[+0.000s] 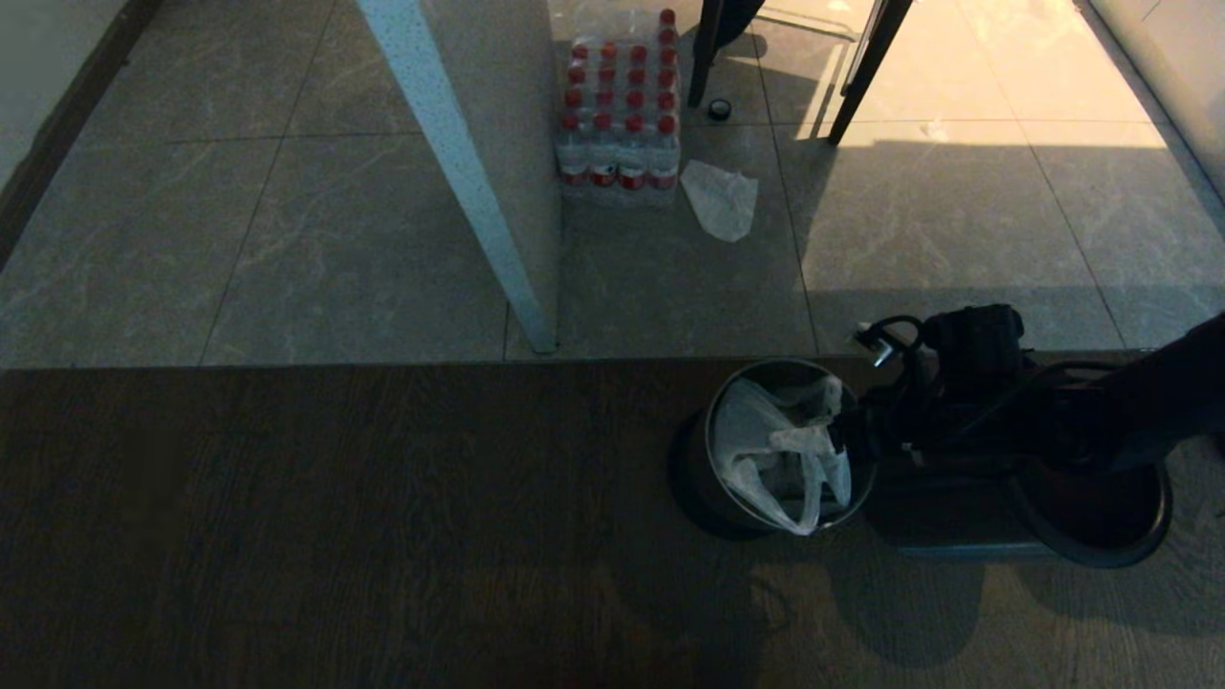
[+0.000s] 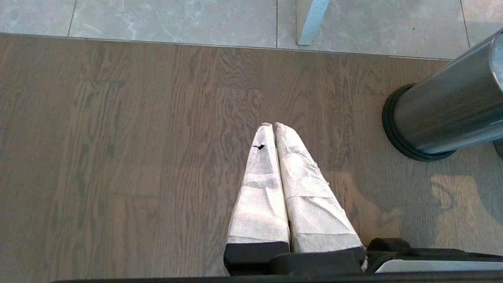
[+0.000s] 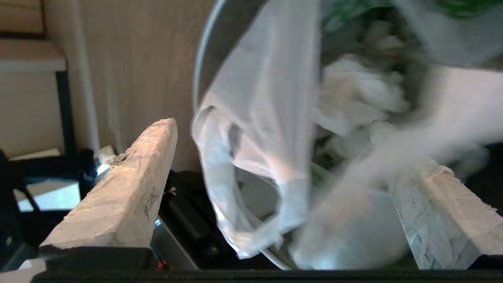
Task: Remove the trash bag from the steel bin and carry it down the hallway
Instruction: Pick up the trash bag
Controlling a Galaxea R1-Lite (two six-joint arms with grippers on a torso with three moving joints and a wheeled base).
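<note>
The steel bin (image 1: 709, 450) stands on the wood floor just in front of the tiled hallway (image 1: 287, 239). The white trash bag (image 1: 780, 450) sits inside it, crumpled, with a handle draped over the near rim. My right gripper (image 1: 847, 433) reaches in over the bin's right rim. In the right wrist view that right gripper (image 3: 302, 153) is open, its taped fingers (image 3: 153, 157) wide apart on either side of a loop handle of the trash bag (image 3: 251, 157). Green print shows deeper in the bin. My left gripper (image 2: 274, 125) hangs shut above the wood floor, left of the steel bin (image 2: 444, 110).
A pack of red-capped water bottles (image 1: 620, 110) and a flat whitish bag (image 1: 720, 199) lie on the tiles beyond the bin. A white slanted partition (image 1: 459, 163) and dark legs (image 1: 866, 67) stand nearby. A round black bin (image 1: 1091, 517) is right of the steel bin.
</note>
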